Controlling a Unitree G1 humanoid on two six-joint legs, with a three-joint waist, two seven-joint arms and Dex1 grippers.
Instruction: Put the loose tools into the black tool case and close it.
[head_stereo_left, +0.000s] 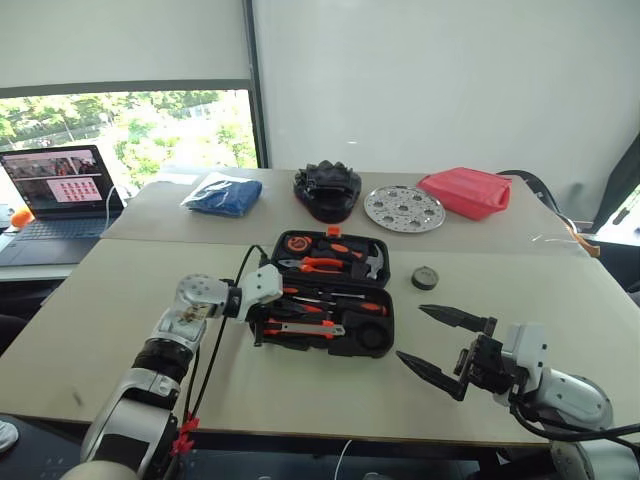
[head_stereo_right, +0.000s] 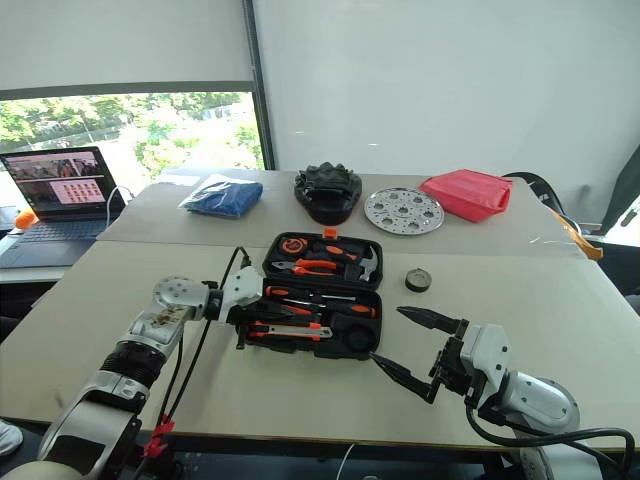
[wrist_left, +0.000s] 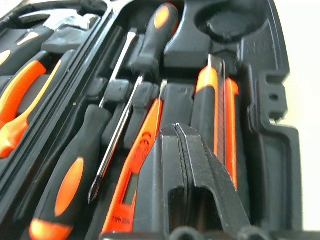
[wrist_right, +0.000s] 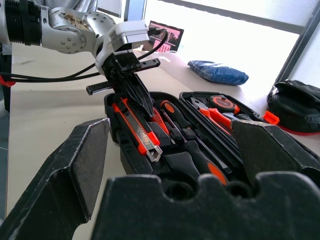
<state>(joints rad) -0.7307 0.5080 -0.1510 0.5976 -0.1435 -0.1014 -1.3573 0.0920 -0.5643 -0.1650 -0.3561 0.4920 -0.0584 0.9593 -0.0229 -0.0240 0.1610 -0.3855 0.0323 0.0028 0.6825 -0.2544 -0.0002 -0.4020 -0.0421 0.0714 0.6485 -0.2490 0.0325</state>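
- Black tool case (head_stereo_left: 330, 295) lies open, flat on the near table, about mid-width and set back from the near edge; lid half faces the far edge, orange latch on top.
- Left gripper (head_stereo_left: 262, 322) sits at the case's left end, fingers pressed together, grasping nothing; tips rest over the tray between the slim orange pen-like tool (wrist_left: 137, 175) and the utility knife (wrist_left: 220, 115).
- Tray, left wrist view: both screwdrivers (wrist_left: 72, 175) lie in their recesses, pen tool and knife also seated. One round recess (wrist_left: 225, 25) stands vacant.
- Small dark round disc (head_stereo_left: 425, 278) remains loose on the table, just right of the case.
- Right gripper (head_stereo_left: 445, 345) hovers right of the case near the near edge, jaws spread wide, carrying nothing.
- Judgement: four of five tools stowed; left to do: the disc, then shut the lid.
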